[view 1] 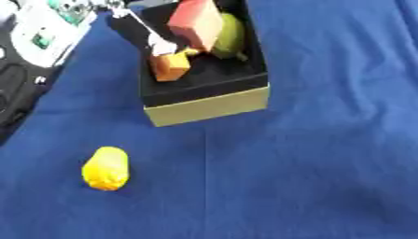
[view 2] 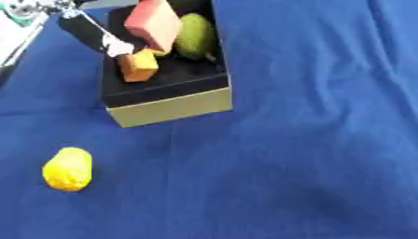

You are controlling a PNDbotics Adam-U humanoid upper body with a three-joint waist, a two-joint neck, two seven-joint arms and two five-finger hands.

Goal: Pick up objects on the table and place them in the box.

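A box (view 1: 208, 106) with an olive front wall and a black inside stands at the top centre of the blue cloth. A red block is in the air over it, and in it lie a green fruit (view 1: 230, 36) behind the block, and an orange block (view 1: 170, 66) tilted near the left wall. A small yellow piece (view 1: 192, 51) shows between them. My left hand (view 1: 139, 28) reaches in from the upper left, black with a pale tip that ends right at the orange block's top. A yellow lemon-like fruit (view 1: 106, 168) lies on the cloth at the lower left, far from the hand.
White and black equipment (view 1: 37, 39) sits beyond the cloth's upper left edge. The blue cloth (view 1: 326, 154) spreads wide to the right of and below the box.
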